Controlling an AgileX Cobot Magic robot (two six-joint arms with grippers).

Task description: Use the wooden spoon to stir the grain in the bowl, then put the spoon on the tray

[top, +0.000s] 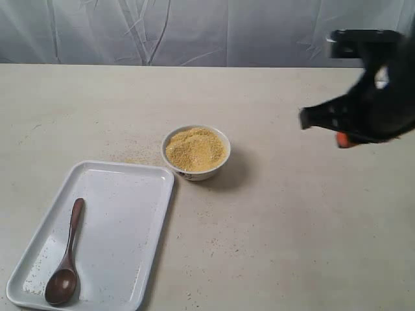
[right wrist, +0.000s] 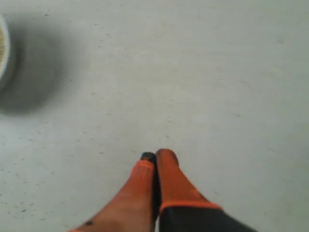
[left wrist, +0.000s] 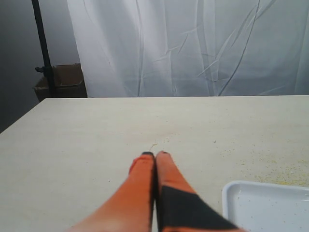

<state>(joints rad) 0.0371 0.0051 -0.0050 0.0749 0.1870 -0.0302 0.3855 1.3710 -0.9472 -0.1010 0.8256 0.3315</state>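
Note:
The wooden spoon (top: 67,259) lies on the left part of the white tray (top: 123,214), head toward the near edge. Behind the tray's far right corner stands the white bowl (top: 196,153), heaped with golden grain (top: 194,148). My right gripper (right wrist: 156,155) is shut and empty, hovering over bare table to the right of the bowl; the exterior view shows it blurred as the right gripper (top: 342,138). My left gripper (left wrist: 155,154) is shut and empty above the table, with a corner of the tray (left wrist: 231,191) beside it. The left arm is out of the exterior view.
Stray grains (top: 133,155) are scattered on the beige table beyond the tray and near the bowl. A white curtain (top: 194,32) hangs behind the table's far edge. A cardboard box (left wrist: 60,82) and a dark pole (left wrist: 42,48) stand off the table in the left wrist view.

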